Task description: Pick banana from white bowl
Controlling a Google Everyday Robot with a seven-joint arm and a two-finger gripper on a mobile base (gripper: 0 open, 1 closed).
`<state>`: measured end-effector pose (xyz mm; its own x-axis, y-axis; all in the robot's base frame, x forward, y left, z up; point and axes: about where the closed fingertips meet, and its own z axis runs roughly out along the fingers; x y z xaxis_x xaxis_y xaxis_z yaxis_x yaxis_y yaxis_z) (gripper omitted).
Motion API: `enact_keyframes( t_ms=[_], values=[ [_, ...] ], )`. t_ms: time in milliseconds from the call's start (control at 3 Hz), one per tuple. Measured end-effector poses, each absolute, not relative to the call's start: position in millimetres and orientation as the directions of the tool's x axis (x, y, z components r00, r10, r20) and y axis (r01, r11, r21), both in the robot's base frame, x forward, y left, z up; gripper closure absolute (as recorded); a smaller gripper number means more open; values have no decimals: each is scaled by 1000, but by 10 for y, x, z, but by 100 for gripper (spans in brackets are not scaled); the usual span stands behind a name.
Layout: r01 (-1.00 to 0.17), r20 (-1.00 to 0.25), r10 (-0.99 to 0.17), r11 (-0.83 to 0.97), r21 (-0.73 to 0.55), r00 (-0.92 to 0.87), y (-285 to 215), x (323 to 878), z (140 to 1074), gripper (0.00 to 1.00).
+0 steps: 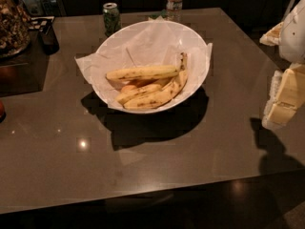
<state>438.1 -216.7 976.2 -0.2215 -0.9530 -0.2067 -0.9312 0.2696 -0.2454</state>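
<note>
The white bowl [195,49], wide and lined with crinkled white paper, stands near the middle of the dark table. The banana [142,72], long, nearly straight and brown-flecked, lies across the top of the pile inside it. Below it lie a strongly curved banana with a dark upturned stem [164,93] and a shorter banana [138,92]. My gripper [285,100] hangs at the right edge of the view, over the table's right side, well apart from the bowl and holding nothing I can see.
A green soda can [111,17] and a clear water bottle [174,1] stand behind the bowl at the table's far edge. A dark cup [49,39] and a bulky patterned object [12,15] sit at the far left. The table's front edge runs along the bottom.
</note>
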Motion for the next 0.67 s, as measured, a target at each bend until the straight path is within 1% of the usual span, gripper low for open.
enact_keyframes(
  t_ms=[333, 667],
  values=[
    [-931, -207, -953, 270, -246, -221, -2165, 4382, 9762, 0],
    [-929, -241, -949, 266, -256, -205, -2077, 4442, 9802, 0]
  ],
)
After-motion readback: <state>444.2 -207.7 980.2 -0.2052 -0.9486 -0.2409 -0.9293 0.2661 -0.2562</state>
